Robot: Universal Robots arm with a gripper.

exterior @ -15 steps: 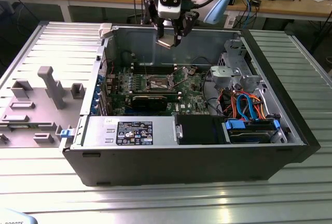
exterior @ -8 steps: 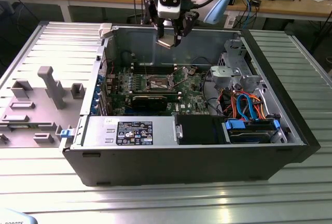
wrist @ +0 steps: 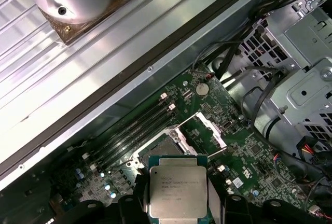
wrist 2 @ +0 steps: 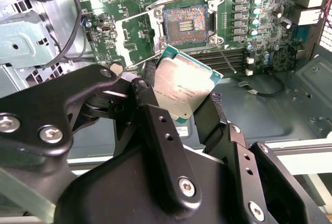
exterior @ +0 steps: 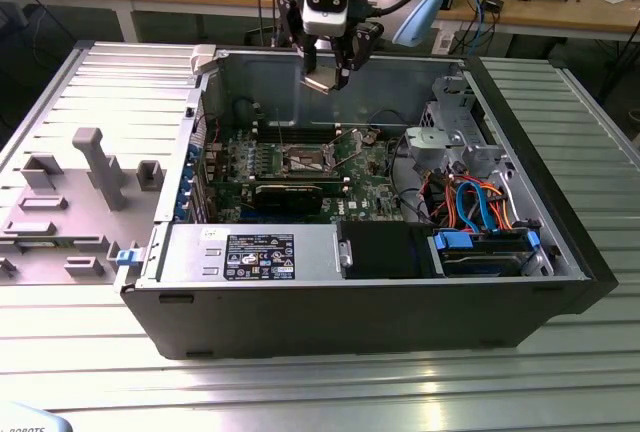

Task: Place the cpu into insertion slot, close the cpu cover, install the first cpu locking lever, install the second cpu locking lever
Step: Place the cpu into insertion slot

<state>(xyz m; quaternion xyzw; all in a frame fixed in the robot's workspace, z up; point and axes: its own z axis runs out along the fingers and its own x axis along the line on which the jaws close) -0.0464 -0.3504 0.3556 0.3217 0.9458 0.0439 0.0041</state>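
The cpu (wrist 2: 182,92) sits clamped between the two black fingers (wrist 2: 211,117). It is gripped by opposite edges, its silver-grey metal top faces both wrist cameras, and its green rim shows along the free edges. The gripper (exterior: 326,74) is closed only as far as the chip's width allows, and the fingers touch nothing else. In the exterior view the cpu (exterior: 318,83) hangs tilted at the fingertips. It is well above the slot (exterior: 305,160), over the open case (exterior: 400,292).

In the second wrist view the slot (wrist 2: 185,24) lies bare: a dark square with its contact field exposed and a silvery rim around it. The cpu is clear of it, not seated. The cover (wrist 2: 133,38) is swung open to one side of the slot, and the green board (wrist 2: 270,53) shows through its window. A thin lever (wrist 2: 226,58) slants up just beside the slot on the opposite side from the cover.

In the first wrist view the cpu (wrist: 176,193) is again flanked by the fingers (wrist: 215,200). The slot (wrist: 158,149) is partly hidden behind it, and the cover (wrist: 205,130) is raised right next to the slot. Long memory slots (wrist: 135,128) run alongside the slot, on the side away from the cover. The case rests on a ribbed metal surface (exterior: 320,392).
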